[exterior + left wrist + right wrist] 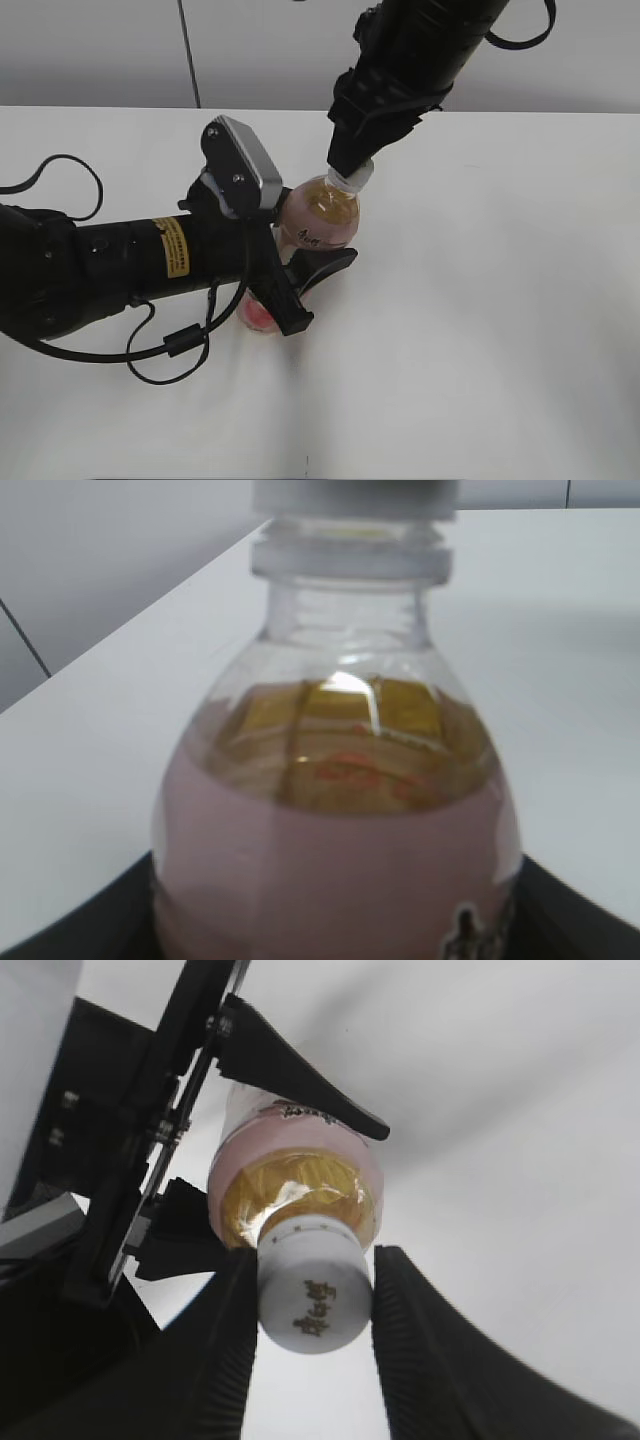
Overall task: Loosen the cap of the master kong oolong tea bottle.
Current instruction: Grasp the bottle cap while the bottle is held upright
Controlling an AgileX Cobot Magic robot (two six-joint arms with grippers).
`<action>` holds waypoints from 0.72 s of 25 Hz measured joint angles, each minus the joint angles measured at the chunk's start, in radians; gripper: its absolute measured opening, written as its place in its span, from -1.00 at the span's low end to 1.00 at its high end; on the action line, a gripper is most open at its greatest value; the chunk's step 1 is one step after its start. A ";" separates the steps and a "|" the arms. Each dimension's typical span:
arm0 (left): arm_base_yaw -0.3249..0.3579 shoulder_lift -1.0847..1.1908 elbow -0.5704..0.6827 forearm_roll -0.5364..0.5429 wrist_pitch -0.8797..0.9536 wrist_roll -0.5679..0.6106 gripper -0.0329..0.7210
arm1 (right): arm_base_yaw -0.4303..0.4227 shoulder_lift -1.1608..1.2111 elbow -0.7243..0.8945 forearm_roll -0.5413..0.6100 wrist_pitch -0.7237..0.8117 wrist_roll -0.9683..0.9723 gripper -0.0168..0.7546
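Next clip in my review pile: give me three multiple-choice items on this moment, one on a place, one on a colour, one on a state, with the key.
1. Where does the right hand grip?
A. On the cap
B. On the bottle's base
C. On the table

2. What colour is the label of the master kong oolong tea bottle?
A. Blue
B. Pink
C. Green

3. How is the bottle held by the left hand?
A. Lying loose on the table, untouched
B. Lifted upside down
C. Clamped at its body between the fingers, cap end up

Key:
1 A: the right wrist view shows both fingers pressed against the white cap's sides.
2 B: the left wrist view shows a pink label below amber tea.
3 C: the exterior view shows black fingers on either side of the bottle's body, with the cap at the top.
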 joint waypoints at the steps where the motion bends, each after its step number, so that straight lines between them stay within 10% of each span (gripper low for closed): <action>1: 0.000 0.000 0.000 0.000 0.000 0.000 0.25 | 0.000 0.000 0.000 0.005 0.000 -0.031 -0.26; 18: 0.003 0.000 0.001 -0.001 -0.018 -0.001 0.25 | 0.011 -0.001 0.000 0.079 -0.004 -0.632 -0.26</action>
